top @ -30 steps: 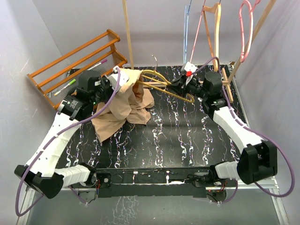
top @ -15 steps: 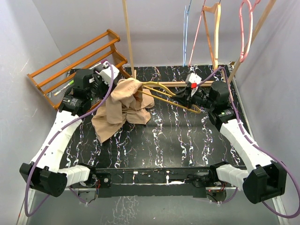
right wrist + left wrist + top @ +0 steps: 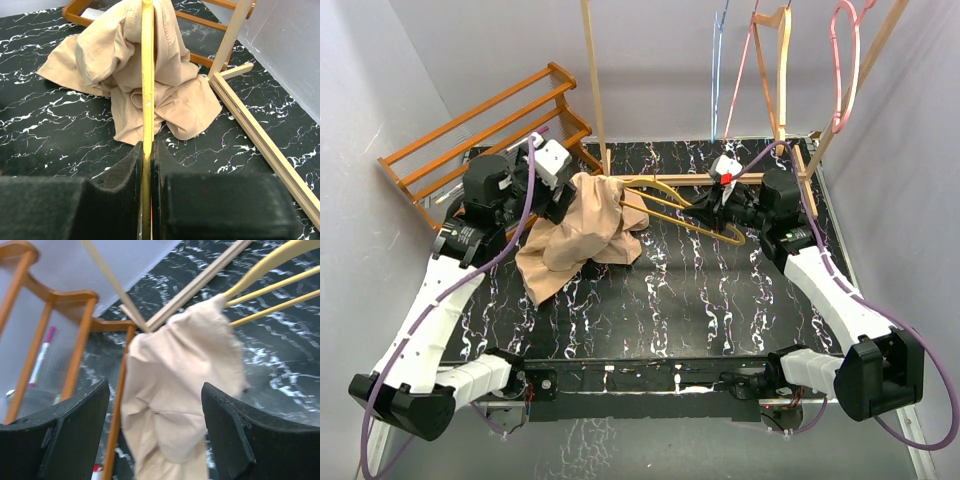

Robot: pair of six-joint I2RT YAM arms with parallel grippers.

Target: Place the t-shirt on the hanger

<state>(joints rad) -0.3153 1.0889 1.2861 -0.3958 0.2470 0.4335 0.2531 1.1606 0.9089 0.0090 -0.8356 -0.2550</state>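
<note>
Hanger (image 3: 147,75) pinched by right claw (image 3: 148,150), plain only from wrist

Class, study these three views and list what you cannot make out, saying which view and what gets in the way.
- Hanger, left end: all views, buried in the t-shirt.
- Hanger where held: right wrist view, clamped inside the right gripper.
- T-shirt's lower part: left wrist view, cut off by the bottom edge.
- T-shirt's neck opening: every view, lost in folds.
- Marker on the rack: left wrist view, blurred; top view, too small.
</note>
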